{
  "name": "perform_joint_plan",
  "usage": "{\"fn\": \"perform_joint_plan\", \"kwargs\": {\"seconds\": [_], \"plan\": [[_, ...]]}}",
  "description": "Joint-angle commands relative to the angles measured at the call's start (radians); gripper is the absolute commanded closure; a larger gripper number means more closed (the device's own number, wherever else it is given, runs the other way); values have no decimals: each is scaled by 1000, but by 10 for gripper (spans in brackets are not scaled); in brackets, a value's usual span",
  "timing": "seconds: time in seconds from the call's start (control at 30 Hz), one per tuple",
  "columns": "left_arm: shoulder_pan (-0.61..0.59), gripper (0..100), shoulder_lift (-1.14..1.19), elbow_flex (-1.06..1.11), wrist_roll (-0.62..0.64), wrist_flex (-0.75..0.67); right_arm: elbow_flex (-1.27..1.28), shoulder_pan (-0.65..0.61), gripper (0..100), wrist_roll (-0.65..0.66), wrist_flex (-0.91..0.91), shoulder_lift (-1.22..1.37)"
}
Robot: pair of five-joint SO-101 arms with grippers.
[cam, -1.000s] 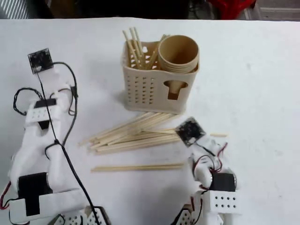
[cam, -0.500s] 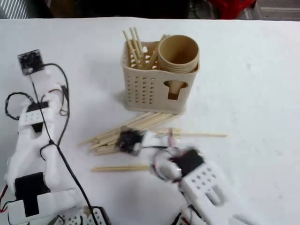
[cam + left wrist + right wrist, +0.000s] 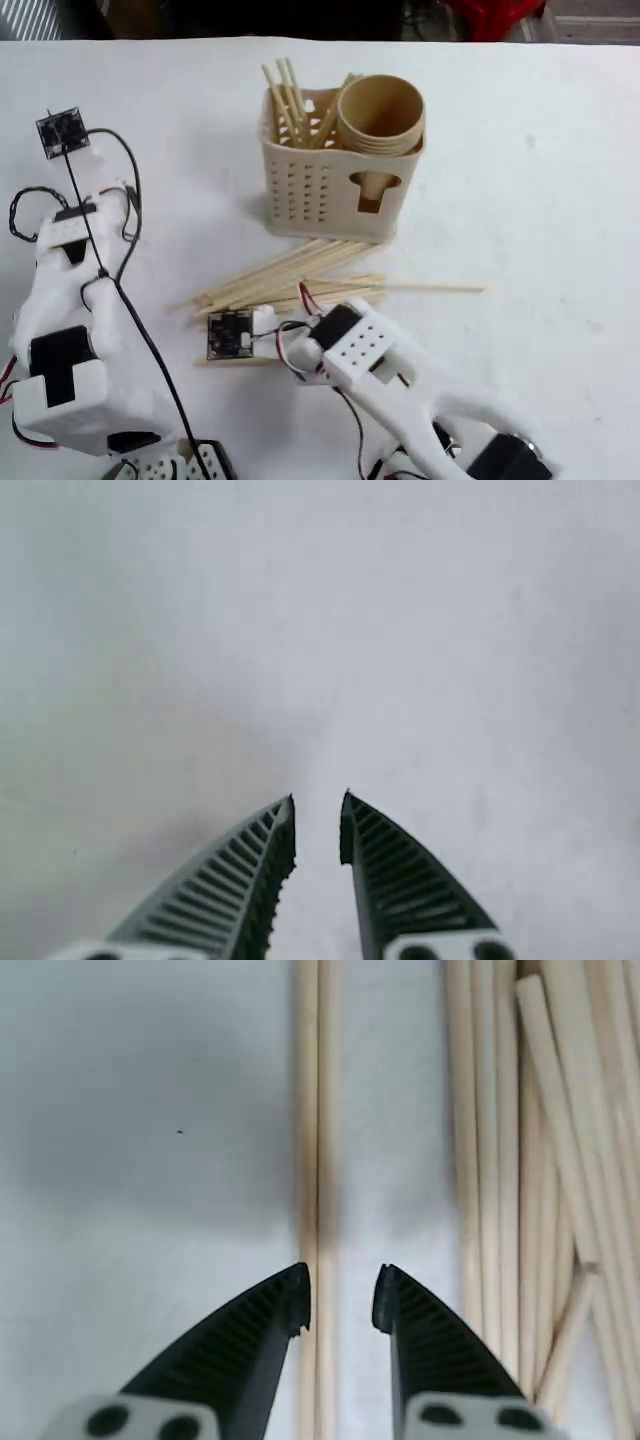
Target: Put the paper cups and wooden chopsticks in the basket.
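Tabletop [image 3: 560, 150] holds chopstick pair [image 3: 317, 1110] running left-right, parallel to right pincer [image 3: 342, 1272].

Left claw [image 3: 318, 802] slightly parted, right claw [image 3: 341, 1298] slightly parted, right arm [image 3: 400, 390] angled leftward

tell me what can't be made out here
High view: the right arm covers part of the lone chopstick pair and part of the chopstick pile.
High view: paper cups nested, rims too close to count; basket wall hides the rest.
Right wrist view: chopstick pile cut off by the edge.
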Motion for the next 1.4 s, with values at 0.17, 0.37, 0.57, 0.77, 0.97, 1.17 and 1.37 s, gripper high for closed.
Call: {"fn": "perform_joint_plan", "kwargs": {"seconds": [0.17,0.37,0.57,0.77,0.97,1.17,1.37], "plan": [[7,905,-2,-52,-9,18,-49,56,920,8,-163,191],[7,905,-2,-51,-9,21,-58,105,980,-9,-188,243],[7,905,-1,-49,-9,21,-118,251,983,-98,-182,205],[7,905,2,-54,-9,20,-115,285,983,-153,-77,5],[7,904,2,-54,-9,17,-115,179,983,-155,148,-318],[7,903,2,-52,-9,17,-135,140,983,-155,202,-567],[7,903,2,-52,-9,15,-265,140,983,-245,248,-599]]}}
